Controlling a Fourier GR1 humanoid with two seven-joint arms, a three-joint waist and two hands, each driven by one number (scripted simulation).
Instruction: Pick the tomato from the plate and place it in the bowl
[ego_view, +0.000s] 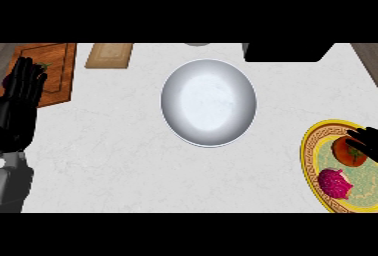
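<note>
A single head view looks steeply down on the pale worktop from above its near edge, facing away from the robot; no second view shares it.

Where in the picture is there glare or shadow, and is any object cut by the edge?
Head view: soft glare whitens the bowl centre; a thin shadow lines its lower rim; the plate and right hand are cut by the right edge.
</note>
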